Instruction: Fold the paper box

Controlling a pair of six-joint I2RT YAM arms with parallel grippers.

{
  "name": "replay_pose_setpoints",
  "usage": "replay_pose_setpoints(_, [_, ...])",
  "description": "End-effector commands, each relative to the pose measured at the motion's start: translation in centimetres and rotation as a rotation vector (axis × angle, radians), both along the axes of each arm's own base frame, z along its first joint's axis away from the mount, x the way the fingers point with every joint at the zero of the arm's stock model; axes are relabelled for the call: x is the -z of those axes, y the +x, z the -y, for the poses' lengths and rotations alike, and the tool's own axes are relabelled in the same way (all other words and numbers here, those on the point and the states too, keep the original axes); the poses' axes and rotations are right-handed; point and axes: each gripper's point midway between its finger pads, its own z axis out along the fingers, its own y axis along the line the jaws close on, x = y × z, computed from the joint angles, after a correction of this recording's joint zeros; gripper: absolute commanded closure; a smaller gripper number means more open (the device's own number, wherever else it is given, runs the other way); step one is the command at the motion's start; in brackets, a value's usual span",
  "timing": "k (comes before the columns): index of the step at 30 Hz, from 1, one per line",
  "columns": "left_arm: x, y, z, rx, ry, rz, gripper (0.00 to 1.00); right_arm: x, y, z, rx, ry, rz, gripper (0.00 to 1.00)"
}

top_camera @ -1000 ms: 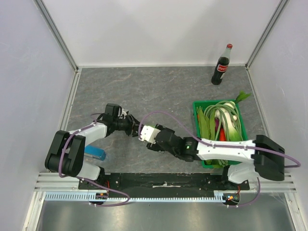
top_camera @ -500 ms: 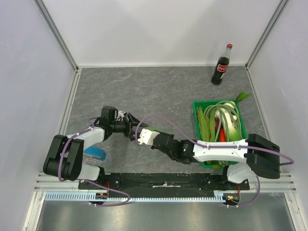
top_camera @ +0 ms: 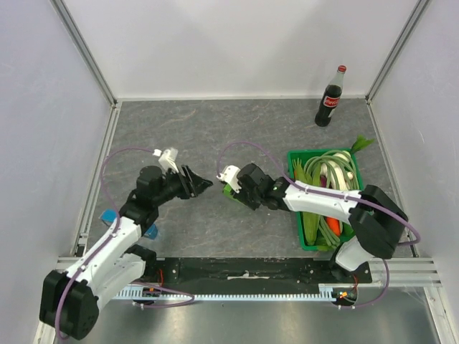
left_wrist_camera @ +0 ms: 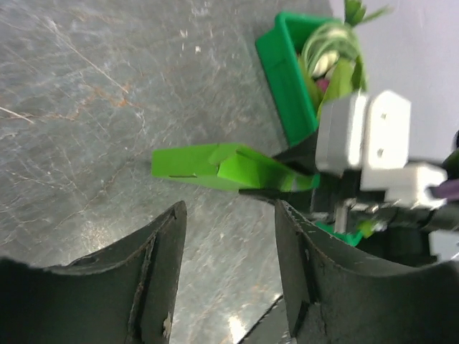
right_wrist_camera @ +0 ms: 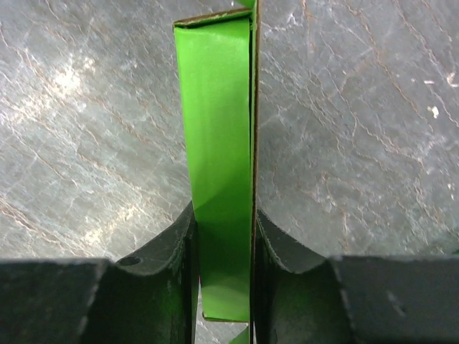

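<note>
I am pinching the paper box (right_wrist_camera: 219,129) between the two fingers of my right gripper (right_wrist_camera: 224,222). Most of it is sticking out past the fingertips. My left gripper (left_wrist_camera: 229,208) is hanging open just to the left of the box, not touching it. The card is thin. If I am squeezing too hard, it may crumple. If the left fingers bump it, it may twist or slip out. Far beyond the right gripper, a bottle (top_camera: 330,100) is standing with a red label, too small to read. I am seeing no writing on the box.
</note>
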Motion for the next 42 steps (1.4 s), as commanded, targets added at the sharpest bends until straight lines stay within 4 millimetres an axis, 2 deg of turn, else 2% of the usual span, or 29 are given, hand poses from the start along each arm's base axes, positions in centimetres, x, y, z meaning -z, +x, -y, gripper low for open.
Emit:
replay_pose_setpoints(1, [0.3,1.7,1.0,0.040,0.130,0.254,0.43,0.9,-1.6,-1.2,-0.099,0.008,-0.163,0.72])
replay_pose_setpoints(4, [1.1,2.2,2.1,0.090,0.163,0.266,0.47,1.1,-1.3,-1.2,-0.134,0.009,-0.191,0.72])
replay_pose_setpoints(5, [0.4,2.7,2.6,0.108,0.180,0.292,0.48,1.1,-1.6,-1.4,-0.154,0.024,-0.218,0.72])
replay_pose_setpoints(6, [1.3,2.8,2.9,0.128,0.202,0.261,0.49,1.2,-1.4,-1.4,-0.165,0.025,-0.230,0.73])
replay_pose_setpoints(8, [1.2,3.0,3.6,0.169,0.236,0.285,0.51,1.4,-1.6,-1.4,-0.173,0.024,-0.244,0.72])
replay_pose_setpoints(9, [0.4,3.5,3.9,0.175,0.247,0.305,0.53,1.6,-1.5,-1.3,-0.169,0.021,-0.247,0.72])
replay_pose_setpoints(10, [1.2,3.5,3.8,0.195,0.289,0.295,0.55,1.8,-1.5,-1.4,-0.172,0.022,-0.252,0.73])
replay_pose_setpoints(11, [0.7,3.9,4.0,0.201,0.303,0.307,0.57,1.8,-1.5,-1.3,-0.171,0.020,-0.255,0.73])
replay_pose_setpoints(21, [1.8,3.2,4.8,0.259,0.384,0.291,0.65,1.5,-0.9,-1.2,-0.149,0.022,-0.235,0.73])
replay_pose_setpoints(27, [2.2,2.1,4.6,0.264,0.417,0.298,0.59,1.2,-0.8,-1.2,-0.142,0.028,-0.228,0.73])
replay_pose_setpoints(33, [2.6,2.5,5.1,0.276,0.440,0.287,0.65,1.3,-1.0,-1.2,-0.141,0.032,-0.234,0.73])
replay_pose_setpoints(37, [3.1,2.6,5.3,0.283,0.449,0.274,0.65,1.2,-0.9,-1.2,-0.139,0.034,-0.230,0.74])
replay_pose_setpoints(42, [2.8,2.9,5.4,0.265,0.449,0.279,0.66,1.1,-1.0,-1.3,-0.141,0.040,-0.231,0.74])
